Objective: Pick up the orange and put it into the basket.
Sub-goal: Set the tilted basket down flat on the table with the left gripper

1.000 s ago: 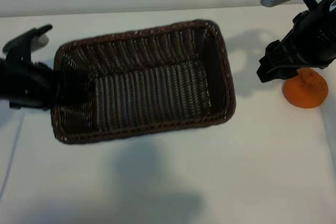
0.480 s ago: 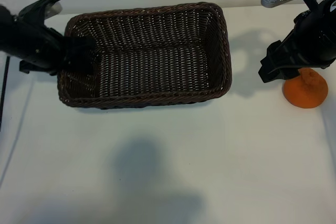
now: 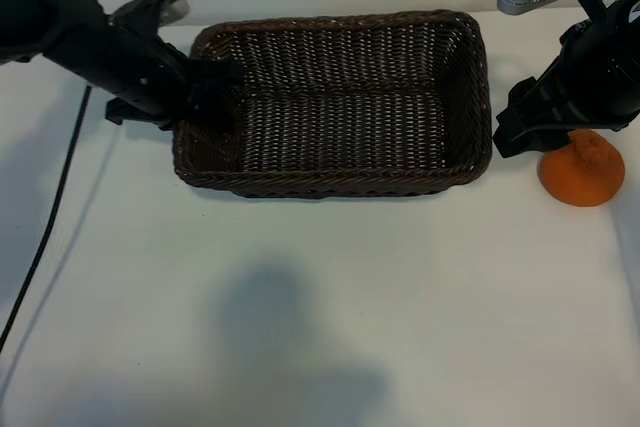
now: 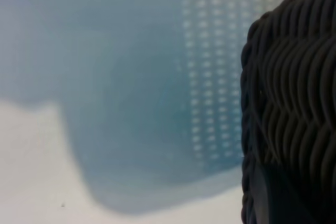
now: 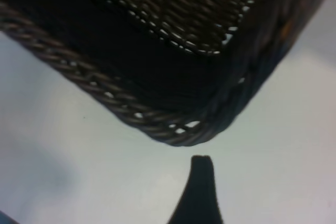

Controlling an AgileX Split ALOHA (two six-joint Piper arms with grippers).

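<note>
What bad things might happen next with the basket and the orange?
1. The left hand grips the basket by one short wall only, so the basket might twist or slip out.
2. The basket's far end is already close to the right hand, which hangs open beside the orange; pushed further, it might bump that hand.
3. The orange sits on the table, not held; a knock might roll it away.

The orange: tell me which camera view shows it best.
The exterior view: the orange sits on the white table, to the right of the wicker basket, partly covered by the right arm's tool. Neither wrist view shows it; both show only basket weave and table.
</note>
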